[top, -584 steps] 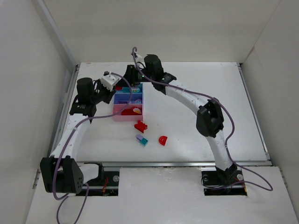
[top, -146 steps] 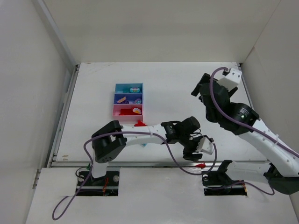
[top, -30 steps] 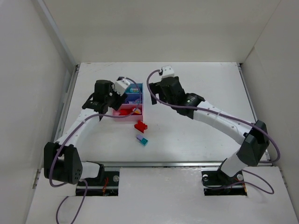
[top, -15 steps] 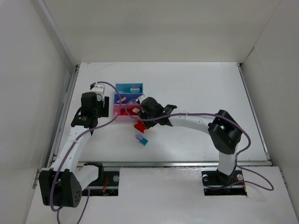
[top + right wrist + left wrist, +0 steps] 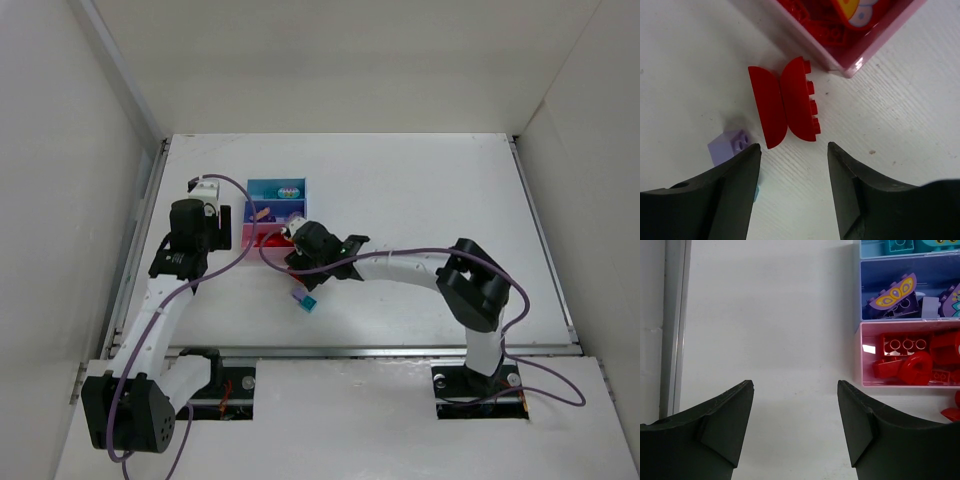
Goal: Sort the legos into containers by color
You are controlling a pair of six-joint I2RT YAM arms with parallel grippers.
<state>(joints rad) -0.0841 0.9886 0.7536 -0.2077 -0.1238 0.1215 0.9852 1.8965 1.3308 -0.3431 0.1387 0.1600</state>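
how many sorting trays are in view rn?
3, joined in one row: light blue tray at the far end, purple-blue tray in the middle, pink tray at the near end. None looks hidden.

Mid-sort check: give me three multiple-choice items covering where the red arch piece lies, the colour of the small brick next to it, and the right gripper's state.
1. Where is the red arch piece?
A. on the table, just outside the pink tray
B. inside that tray
C. lifted off the table

2. What colour is the top of the small brick beside it?
A. yellow
B. lilac
C. green

3. The right gripper is:
A. shut on the arch piece
B. shut, empty
C. open

Answers: 1 A, it lies flat on the table by the tray's corner. 2 B, its studded top is lilac. 3 C, its jaws stand wide apart, touching no brick.
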